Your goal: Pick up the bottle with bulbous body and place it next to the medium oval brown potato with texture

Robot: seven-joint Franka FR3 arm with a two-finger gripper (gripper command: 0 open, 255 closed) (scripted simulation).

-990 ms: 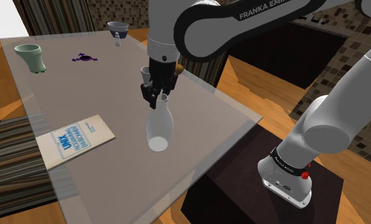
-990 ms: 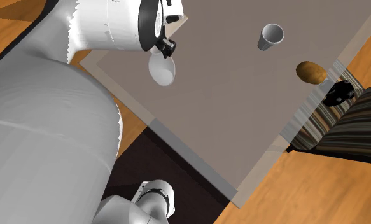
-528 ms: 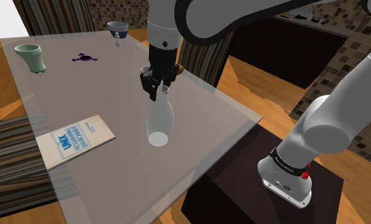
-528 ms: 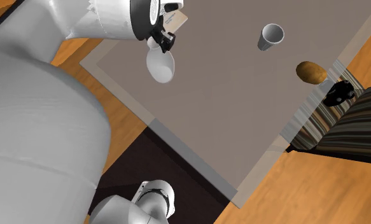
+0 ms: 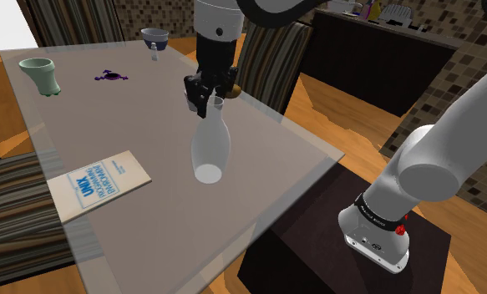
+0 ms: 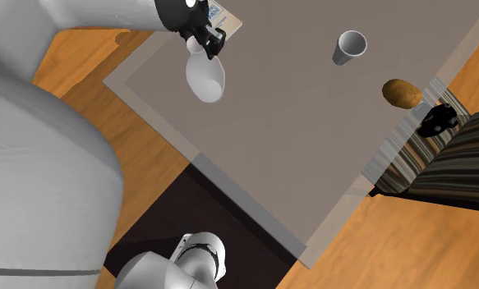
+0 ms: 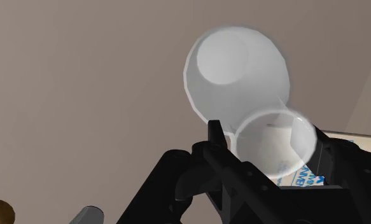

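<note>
Bottle [image 5: 210, 149] risen w/ gripper [image 5: 210, 105] (clamped on its neck).

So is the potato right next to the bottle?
No, the potato lies far across the table from the bottle.

You see the bottle [image 6: 205, 78] over the table [image 6: 295, 148], well apart from the potato [image 6: 402, 93]. The cup [image 6: 350, 46] stands near the potato.
</note>
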